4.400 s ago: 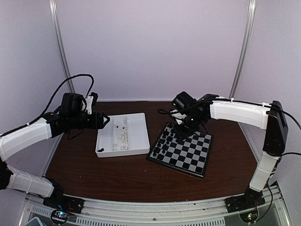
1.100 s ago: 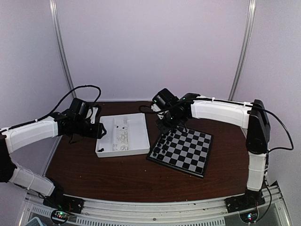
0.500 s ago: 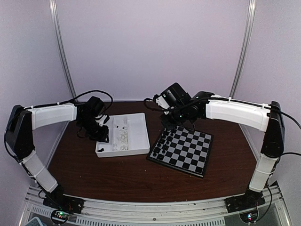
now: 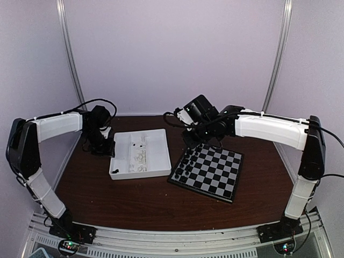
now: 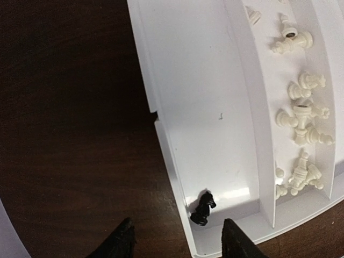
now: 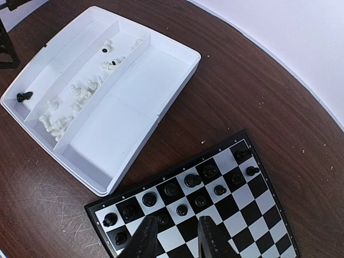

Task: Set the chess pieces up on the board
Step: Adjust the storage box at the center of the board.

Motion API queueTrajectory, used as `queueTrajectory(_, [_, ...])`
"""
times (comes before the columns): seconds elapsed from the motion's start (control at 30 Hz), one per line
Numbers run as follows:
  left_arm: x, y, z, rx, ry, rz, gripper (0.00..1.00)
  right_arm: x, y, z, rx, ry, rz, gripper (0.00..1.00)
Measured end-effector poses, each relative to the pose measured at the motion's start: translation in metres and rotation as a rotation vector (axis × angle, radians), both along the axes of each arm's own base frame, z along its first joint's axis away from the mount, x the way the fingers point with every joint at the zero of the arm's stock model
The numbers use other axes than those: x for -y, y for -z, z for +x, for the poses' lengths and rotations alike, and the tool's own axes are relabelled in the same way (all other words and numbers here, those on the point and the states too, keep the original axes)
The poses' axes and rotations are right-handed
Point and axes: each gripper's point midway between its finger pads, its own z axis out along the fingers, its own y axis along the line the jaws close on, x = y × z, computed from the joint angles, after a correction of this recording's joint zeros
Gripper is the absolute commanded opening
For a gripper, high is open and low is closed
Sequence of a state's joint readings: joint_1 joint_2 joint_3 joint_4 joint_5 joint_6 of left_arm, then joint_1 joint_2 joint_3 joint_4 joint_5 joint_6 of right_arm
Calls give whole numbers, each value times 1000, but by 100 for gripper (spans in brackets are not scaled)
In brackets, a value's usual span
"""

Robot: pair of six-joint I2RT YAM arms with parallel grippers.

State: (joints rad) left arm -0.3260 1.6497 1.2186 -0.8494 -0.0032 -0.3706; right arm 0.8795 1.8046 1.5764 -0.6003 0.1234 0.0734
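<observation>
Over one end of the white plastic tray (image 5: 188, 80), the left gripper (image 5: 180, 244) now stands wider open above one tiny black chessman (image 5: 203, 208), maybe a knight, ready to grab it.

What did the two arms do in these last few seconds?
The left gripper dipped into the left compartment of the tray, then drew back left, open and empty; the black knight still lies there. The right gripper shifted slightly toward the tray. Tray and board stayed put.
</observation>
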Motion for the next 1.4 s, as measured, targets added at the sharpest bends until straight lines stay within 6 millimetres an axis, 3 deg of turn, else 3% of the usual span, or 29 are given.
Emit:
queueTrajectory(0.33, [-5, 48, 21, -146, -14, -24, 39, 2, 2, -4, -6, -8, 8, 29])
queueTrajectory(0.43, [-8, 57, 24, -171, -23, -26, 26, 3, 1, -5, -4, -9, 13, 29])
queueTrajectory(0.57, [-3, 67, 25, -217, -23, -55, 0, 3, 3, -6, -5, -9, 12, 29])
queueTrajectory(0.77, [-11, 64, 29, -286, -11, -40, 0, 4, 4, -6, -5, -10, 11, 29])
queueTrajectory(0.93, [-14, 50, 33, -343, -25, -64, 0, 3, 3, -6, -4, -10, 13, 29])
queueTrajectory(1.4, [-15, 36, -5, -522, -5, -119, 0, -5, 0, -11, -30, -49, 48, 29])
